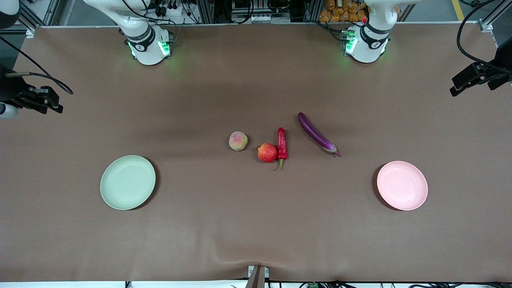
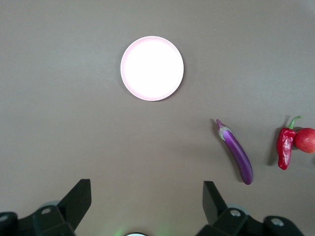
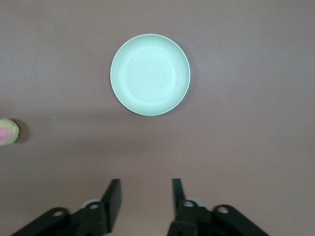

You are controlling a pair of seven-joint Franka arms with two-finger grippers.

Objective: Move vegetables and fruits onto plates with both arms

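Note:
Four items lie mid-table: a purple eggplant (image 1: 316, 134) (image 2: 237, 155), a red chili (image 1: 282, 145) (image 2: 285, 147), a red apple (image 1: 267, 153) (image 2: 306, 140) touching the chili, and a yellowish-pink peach (image 1: 238, 141) (image 3: 8, 132). The pale green plate (image 1: 127, 182) (image 3: 150, 74) sits toward the right arm's end and the pale pink plate (image 1: 402, 185) (image 2: 152, 68) toward the left arm's end; both hold nothing. My left gripper (image 1: 460, 85) (image 2: 147, 191) hovers high over its table end, open wide. My right gripper (image 1: 52, 103) (image 3: 146, 189) hovers over the other end, its fingers apart on nothing.
A brown cloth (image 1: 256, 224) covers the whole table. The two arm bases (image 1: 149, 48) (image 1: 366, 44) stand along the edge farthest from the front camera. A small metal bracket (image 1: 257, 276) sticks up at the nearest edge.

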